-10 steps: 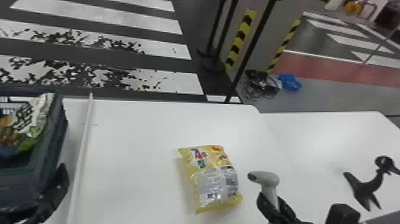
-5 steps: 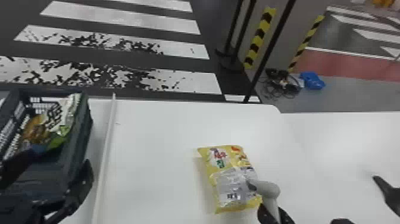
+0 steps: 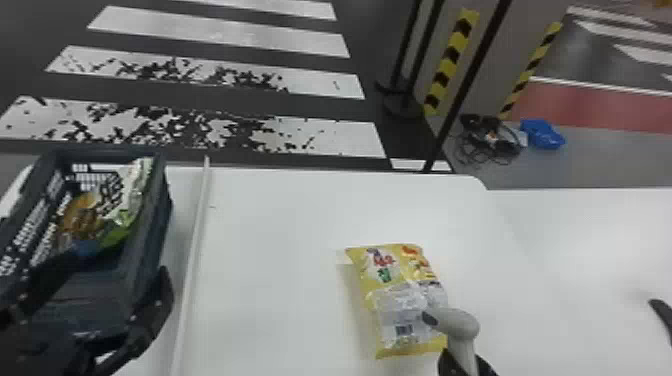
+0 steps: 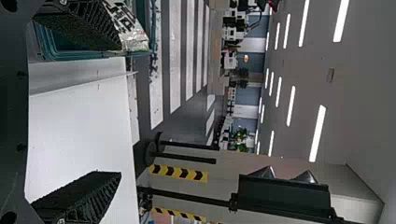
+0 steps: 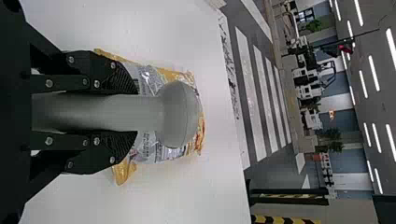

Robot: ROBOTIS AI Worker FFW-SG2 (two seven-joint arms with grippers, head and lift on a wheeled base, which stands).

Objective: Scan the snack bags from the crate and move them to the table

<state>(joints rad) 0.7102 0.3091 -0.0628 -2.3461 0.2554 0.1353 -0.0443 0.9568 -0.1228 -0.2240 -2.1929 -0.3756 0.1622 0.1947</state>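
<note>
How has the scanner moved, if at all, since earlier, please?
Yes, the scanner moved left against the table, from beside the snack bag to overlapping it.

Puffy, crinkly yellow snack bag (image 3: 385, 290) is just lying on the white counter (image 3: 270, 225), barcode up, grey scanner (image 3: 460, 325) over one edge. Green-and-white bag (image 3: 132, 200) and a brownish one (image 3: 82, 220) sit in the dark crate (image 3: 150, 245).

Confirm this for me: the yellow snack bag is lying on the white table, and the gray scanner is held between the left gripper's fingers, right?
Not quite: the right wrist view shows the gray scanner held between the fingers of the right gripper, not the left gripper. The yellow snack bag is indeed lying on the white table.
</note>
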